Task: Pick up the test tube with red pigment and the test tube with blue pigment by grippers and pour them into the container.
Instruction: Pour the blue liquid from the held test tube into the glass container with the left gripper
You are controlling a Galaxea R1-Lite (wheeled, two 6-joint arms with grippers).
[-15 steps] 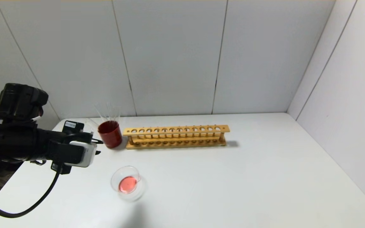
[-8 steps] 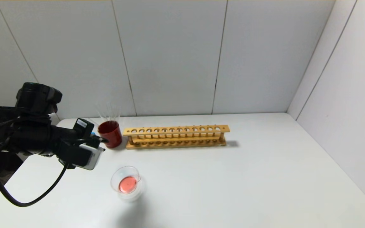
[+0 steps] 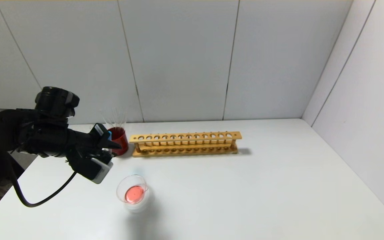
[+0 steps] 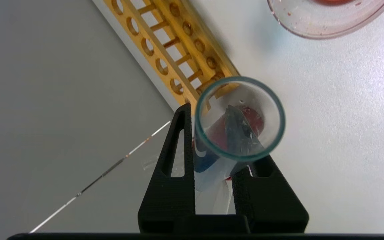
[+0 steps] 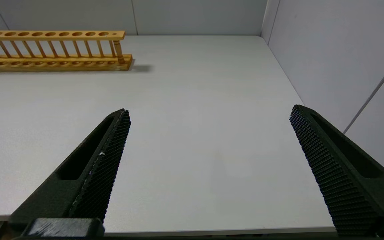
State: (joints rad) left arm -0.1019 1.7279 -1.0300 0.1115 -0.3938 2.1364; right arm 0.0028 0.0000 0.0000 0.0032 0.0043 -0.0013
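Note:
My left gripper is shut on the test tube with blue pigment, just left of the red cup and behind the container. In the left wrist view the gripper holds the tube with its open mouth turned toward the camera and blue liquid lower down between the jaws. The container is a round clear glass dish with red liquid in it; its rim shows in the left wrist view. No tube with red pigment shows. My right gripper is open and empty over bare table on the right.
A dark red cup with several clear tubes stands at the back left. A long wooden tube rack stands next to it, with no tubes in it. Walls close the back and right sides.
My left gripper has moved right toward the red cup and the dish, turning its wrist with the blue tube in it. The dish and rack have not moved.

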